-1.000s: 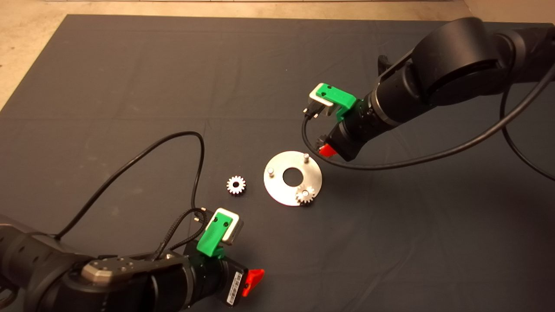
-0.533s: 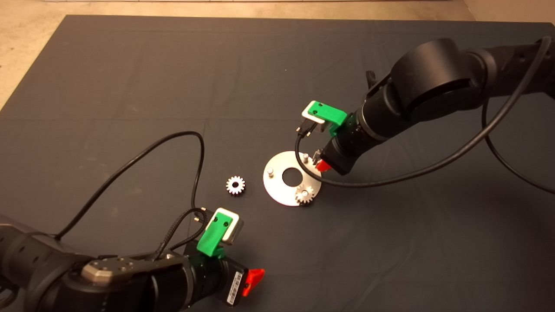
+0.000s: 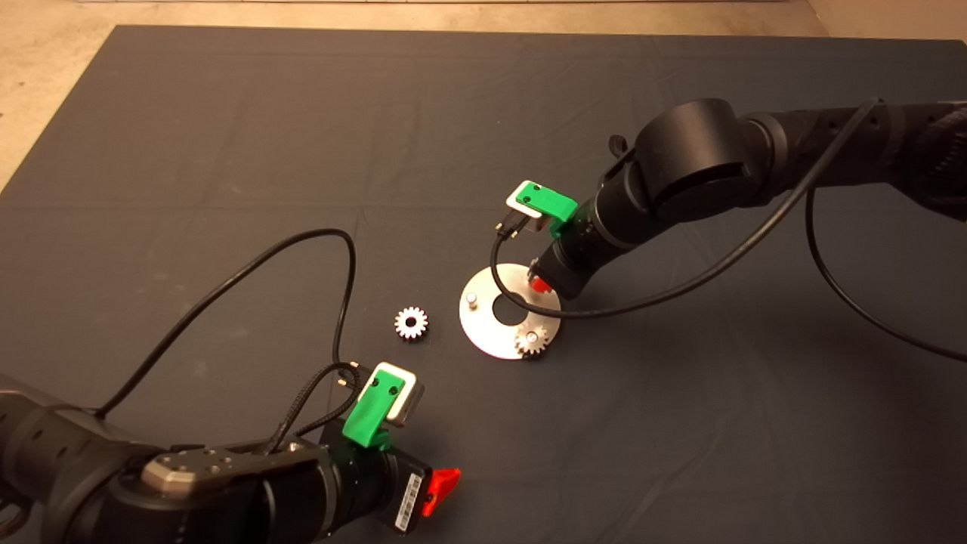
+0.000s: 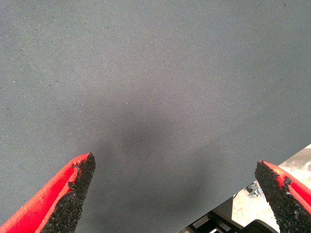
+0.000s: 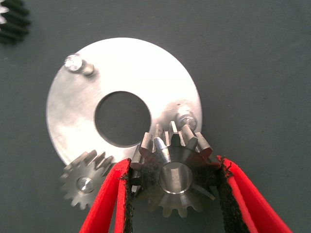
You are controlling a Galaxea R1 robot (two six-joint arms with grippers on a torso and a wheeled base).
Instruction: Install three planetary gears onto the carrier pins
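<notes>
one gear (image 3: pixel 532 341) already sits on its pin at the near rim of the carrier disc (image 3: pixel 483 332), so a third of the job looks done. my right gripper (image 5: pixel 173 194) pinches the second gear (image 5: pixel 173 175) between its red fingers (image 5: pixel 109 194), and i hold it low over the disc, just beside the far pin (image 5: pixel 185 118). the gear's centre hole is not yet lined up over that pin's top; it sits a little to one side, so i judge the next move is a small shift and then a drop straight down. the third pin (image 3: pixel 471 300) stands bare on the disc's left side. the last gear (image 3: pixel 411 323) lies flat on the dark mat (image 3: pixel 227 151), near the disc on its left but apart from it. my left gripper (image 4: pixel 177 194) waits at the mat's near edge, fingers spread wide, holding nothing.
</notes>
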